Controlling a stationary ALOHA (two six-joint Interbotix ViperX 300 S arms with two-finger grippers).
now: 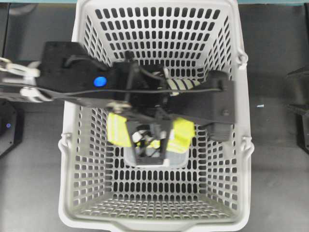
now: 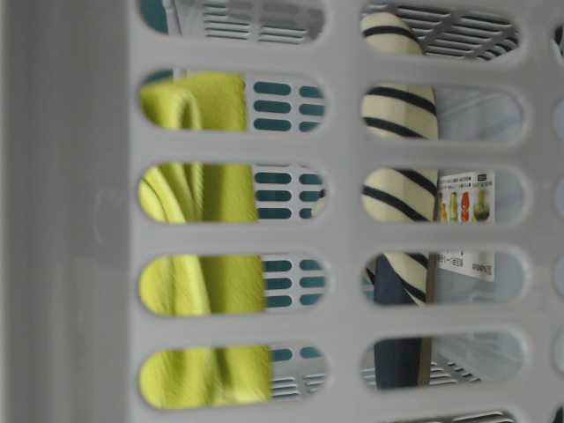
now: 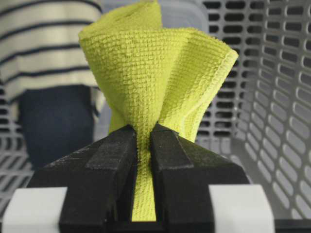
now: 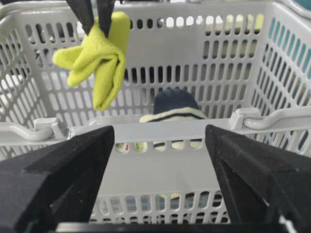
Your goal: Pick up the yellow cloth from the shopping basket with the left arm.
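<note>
The yellow cloth (image 4: 97, 58) hangs pinched in your left gripper (image 3: 143, 145), lifted clear of the floor of the shopping basket (image 4: 160, 133) over its middle. In the left wrist view you see the two black fingers (image 3: 109, 165) clamped on a fold, the cloth fanning out beyond them. Just right of the cloth, deeper in the basket, a cream slipper with navy stripes (image 2: 397, 189) lies on its side against a clear labelled container (image 2: 467, 207). On the near right, outside the basket wall, your right gripper (image 4: 158, 145) rests with its jaws spread wide, grasping nothing.
</note>
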